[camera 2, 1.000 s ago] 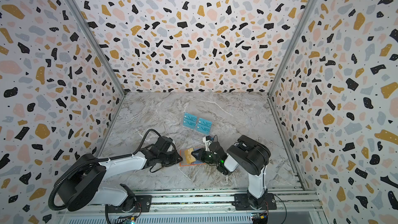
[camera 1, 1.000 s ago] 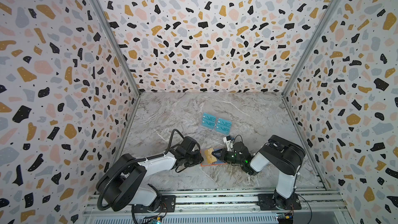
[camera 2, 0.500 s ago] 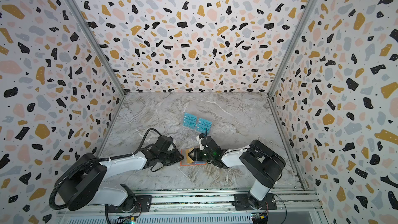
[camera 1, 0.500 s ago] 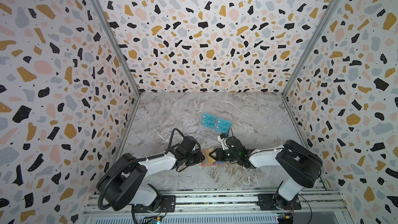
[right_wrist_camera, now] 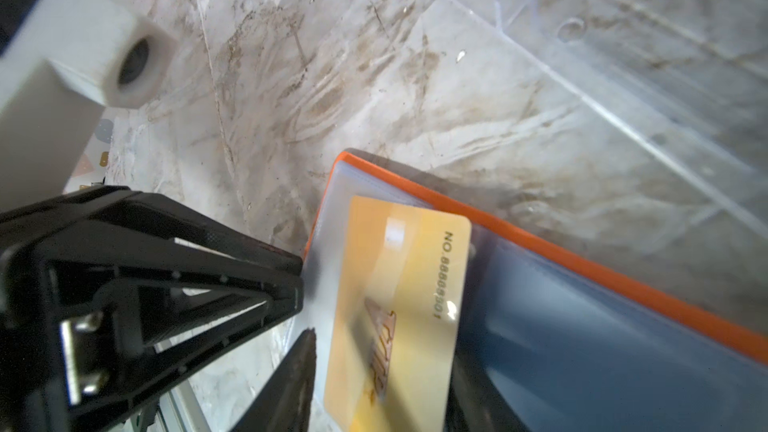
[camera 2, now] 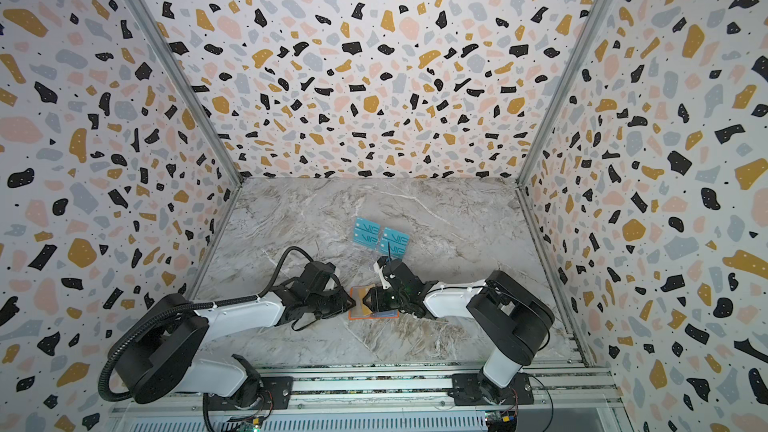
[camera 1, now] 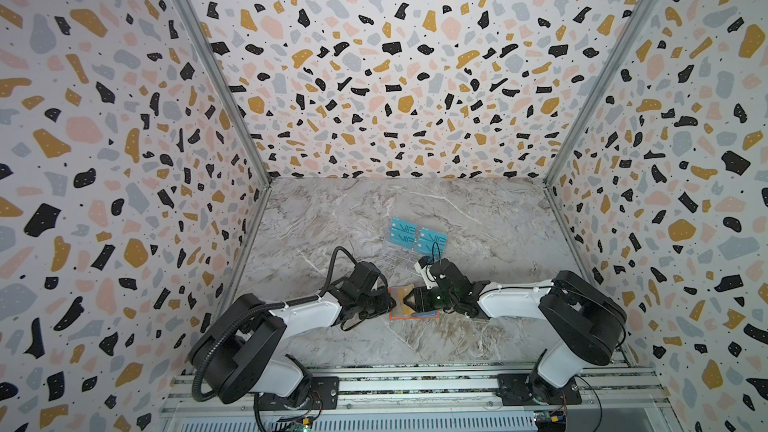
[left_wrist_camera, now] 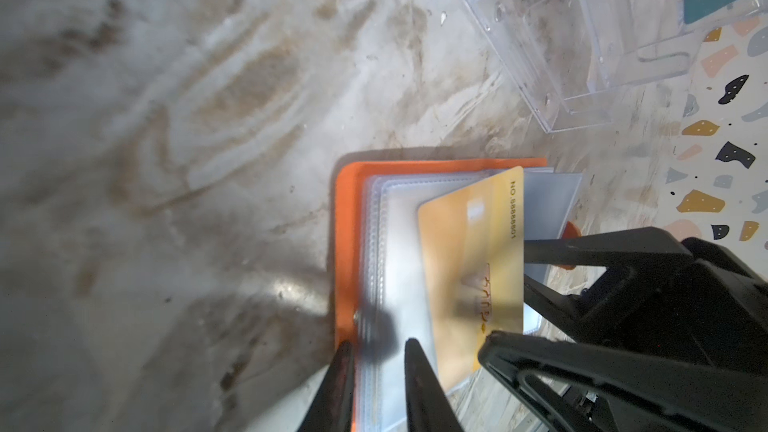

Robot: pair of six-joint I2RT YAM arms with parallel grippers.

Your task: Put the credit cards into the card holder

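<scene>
Card holder (left_wrist_camera: pixel 345 243), orange, lies open, gold credit card (left_wrist_camera: pixel 469 263) atop.

A clear stand (camera 1: pixel 401 261) is on the marble table (camera 1: pixel 332 218), a little toward 12 o'clock from its middle. Terrazzo walls (camera 1: pixel 374 76) close the table at 9, 12 and 3 o'clock. A metal rail (camera 1: pixel 415 384) lies at 6 o'clock.

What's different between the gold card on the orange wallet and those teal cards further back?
Colour: the gold card is yellow-gold with a printed number; the teal cards show large VIP lettering. Place: the gold card lies on the sleeves of the open orange card holder; the teal cards sit in the clear acrylic stand. Number: one gold card, several teal cards. Both are thin rectangular cards.
</scene>
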